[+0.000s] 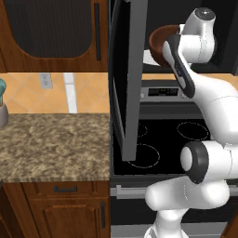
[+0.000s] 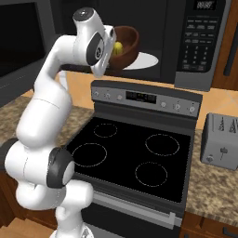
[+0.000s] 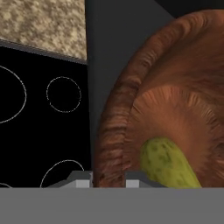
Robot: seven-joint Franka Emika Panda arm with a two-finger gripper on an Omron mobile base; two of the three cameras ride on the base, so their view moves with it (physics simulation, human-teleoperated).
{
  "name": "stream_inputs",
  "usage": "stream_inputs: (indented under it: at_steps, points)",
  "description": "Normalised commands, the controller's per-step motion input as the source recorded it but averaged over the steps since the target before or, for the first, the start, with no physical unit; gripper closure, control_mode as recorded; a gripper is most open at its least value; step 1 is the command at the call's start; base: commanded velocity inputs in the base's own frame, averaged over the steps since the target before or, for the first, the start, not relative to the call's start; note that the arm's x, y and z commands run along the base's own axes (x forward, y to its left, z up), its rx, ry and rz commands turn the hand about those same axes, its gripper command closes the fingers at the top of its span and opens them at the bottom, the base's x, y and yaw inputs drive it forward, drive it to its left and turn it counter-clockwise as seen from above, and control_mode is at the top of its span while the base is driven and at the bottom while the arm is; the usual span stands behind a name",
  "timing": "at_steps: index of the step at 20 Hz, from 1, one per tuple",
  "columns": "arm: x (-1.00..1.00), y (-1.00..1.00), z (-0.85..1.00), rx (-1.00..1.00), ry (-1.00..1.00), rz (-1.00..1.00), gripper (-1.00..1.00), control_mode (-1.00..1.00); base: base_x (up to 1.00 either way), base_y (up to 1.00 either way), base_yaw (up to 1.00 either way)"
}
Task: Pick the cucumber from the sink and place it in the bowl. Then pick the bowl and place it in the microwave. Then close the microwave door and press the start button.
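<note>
Pincer (image 3: pixel 109 177) clamped on bowl (image 3: pixel 175 109) rim, cucumber (image 3: pixel 168 164) inside, at microwave (image 2: pixel 186 42) mouth.

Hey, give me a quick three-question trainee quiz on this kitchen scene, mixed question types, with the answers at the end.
1. True or false: the microwave door is shut.
2. What is the pincer clamped on? A) the rim of the bowl B) a toaster C) the stove
3. Fill in: lying inside the bowl is the ____.

Key:
1. False, it stands open.
2. A. Its fingers sit on either side of the wooden wall, and the bowl is tilted over the white turntable plate.
3. cucumber
</note>
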Motion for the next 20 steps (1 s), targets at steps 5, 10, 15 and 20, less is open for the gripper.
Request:
stream_inputs:
  at_steps: [5, 10, 15, 20]
  points:
    - [0.58, -0.06, 0.0, 0.0, 0.0, 0.0, 1.0, -1.0, 0.0, 0.0, 0.0]
    - [0.35, -0.02, 0.0, 0.0, 0.01, 0.0, 1.0, -1.0, 0.0, 0.0, 0.0]
    - [0.19, 0.0, -0.16, 0.0, 0.0, 0.0, 1.0, -1.0, 0.0, 0.0, 0.0]
    - [0.2, -0.02, -0.22, 0.0, 0.0, 0.0, 1.0, -1.0, 0.0, 0.0, 0.0]
